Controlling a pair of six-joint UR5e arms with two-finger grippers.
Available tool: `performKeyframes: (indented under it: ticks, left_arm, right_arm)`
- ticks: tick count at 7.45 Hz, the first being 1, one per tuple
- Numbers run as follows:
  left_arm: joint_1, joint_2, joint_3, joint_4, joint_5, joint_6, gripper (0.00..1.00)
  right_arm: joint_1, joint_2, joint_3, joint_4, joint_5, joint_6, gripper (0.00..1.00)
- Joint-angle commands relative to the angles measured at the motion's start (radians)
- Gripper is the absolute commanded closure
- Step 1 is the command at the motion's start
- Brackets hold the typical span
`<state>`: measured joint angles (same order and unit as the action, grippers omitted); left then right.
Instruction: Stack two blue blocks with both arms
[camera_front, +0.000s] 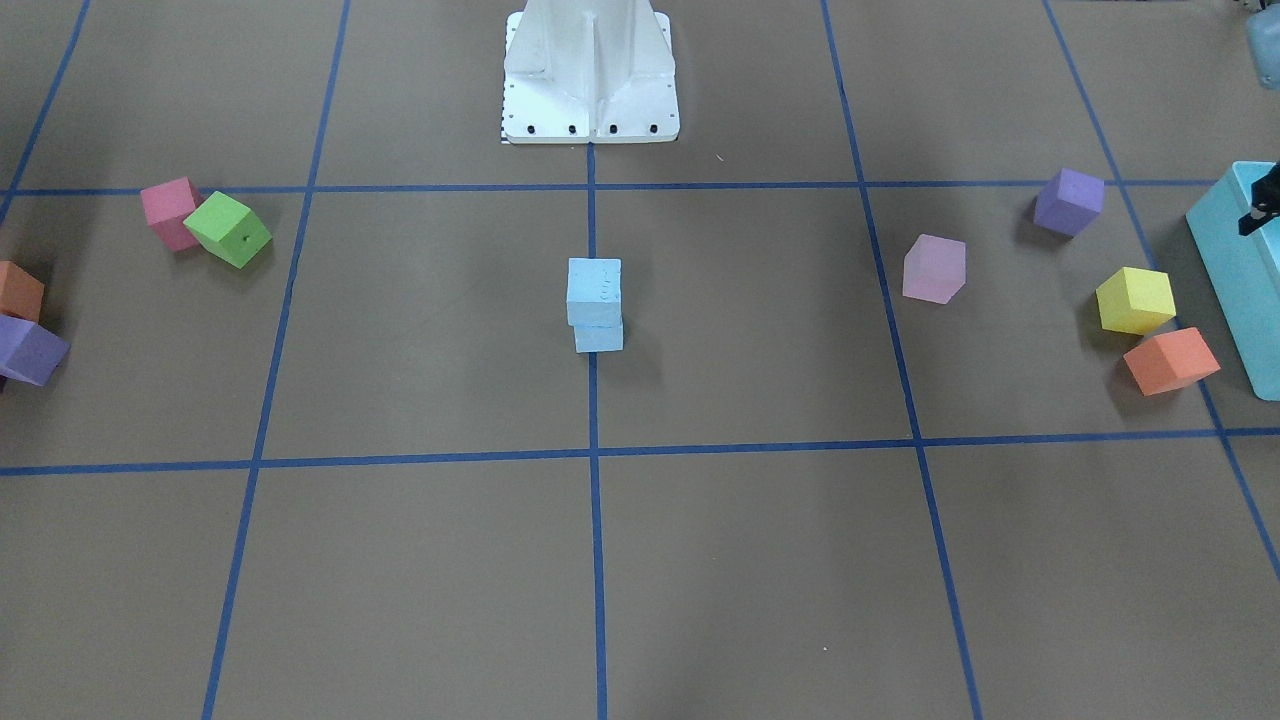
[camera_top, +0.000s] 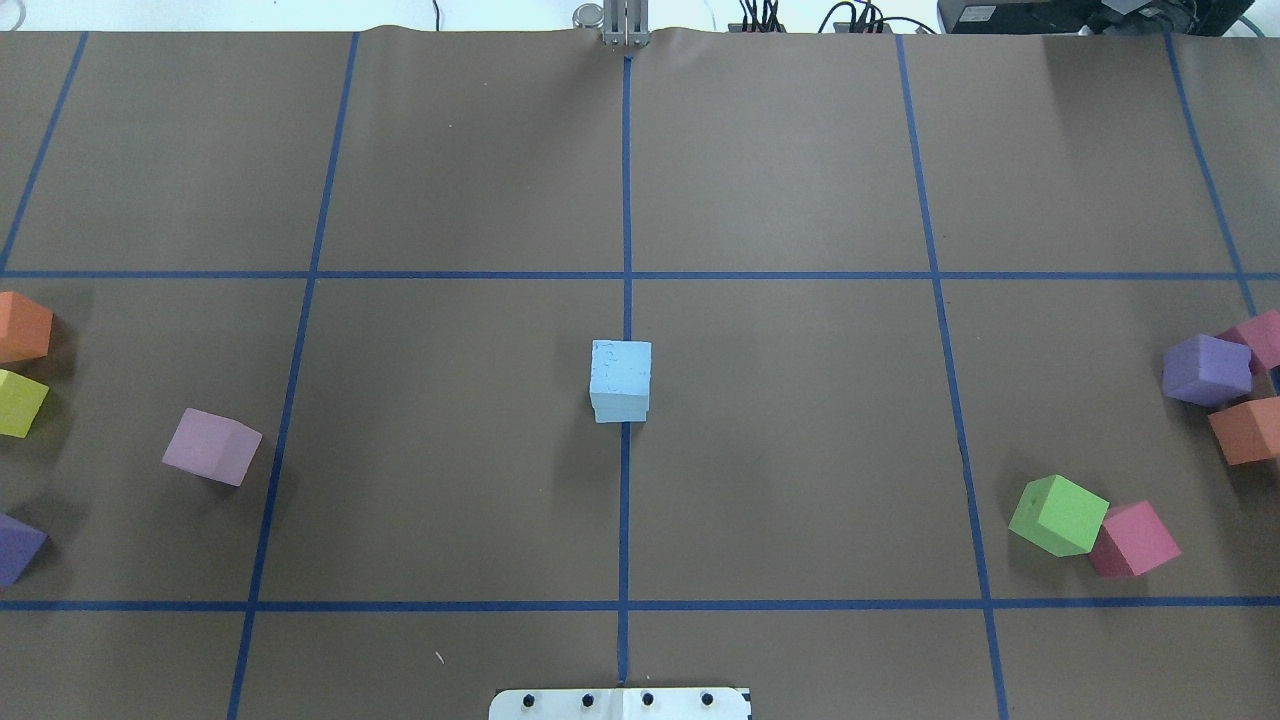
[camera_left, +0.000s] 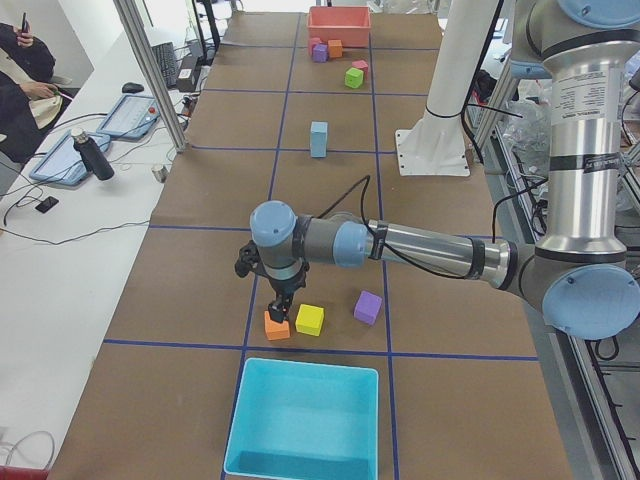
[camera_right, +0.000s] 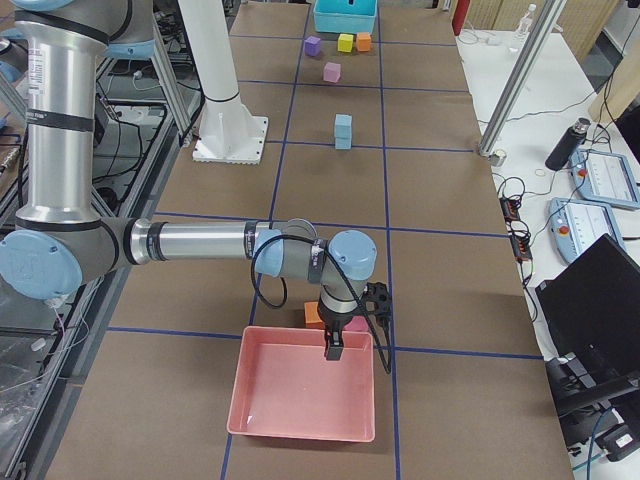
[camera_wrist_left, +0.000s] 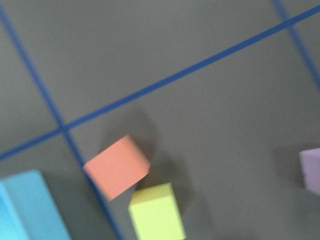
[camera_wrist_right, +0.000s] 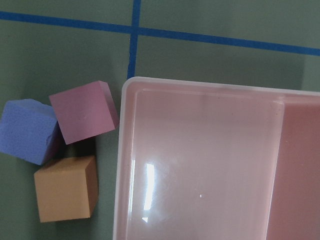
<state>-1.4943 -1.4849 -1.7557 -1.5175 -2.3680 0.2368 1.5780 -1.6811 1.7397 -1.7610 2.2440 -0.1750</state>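
The two blue blocks stand stacked at the table's centre on the blue tape line, top block (camera_front: 594, 290) on bottom block (camera_front: 599, 338). The stack also shows in the overhead view (camera_top: 620, 375) and both side views (camera_left: 318, 139) (camera_right: 343, 131). No gripper touches it. My left gripper (camera_left: 279, 312) hangs over an orange cube (camera_left: 276, 327) near the turquoise box (camera_left: 300, 455); I cannot tell if it is open. My right gripper (camera_right: 334, 347) hangs over the near rim of a pink tray (camera_right: 300, 430); I cannot tell if it is open.
Loose cubes lie at both table ends: green (camera_top: 1058, 514), pink (camera_top: 1133, 540), purple (camera_top: 1206, 369) and orange (camera_top: 1247, 430) on my right. Pale purple (camera_top: 211, 446), yellow (camera_top: 20, 403) and orange (camera_top: 22, 327) cubes lie on my left. The white base (camera_front: 590, 70) stands behind the stack.
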Motion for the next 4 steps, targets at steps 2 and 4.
performKeyframes:
  ticks: [2, 4]
  left_arm:
    - [-0.116, 0.061, 0.007, -0.043, -0.005, 0.013, 0.02]
    - [-0.113, 0.052, 0.012, -0.058, 0.000, 0.019, 0.02]
  right_arm:
    - [0.000, 0.000, 0.003, 0.000, 0.000, 0.000, 0.00]
    - [-0.001, 0.001, 0.001, 0.000, -0.001, -0.001, 0.00]
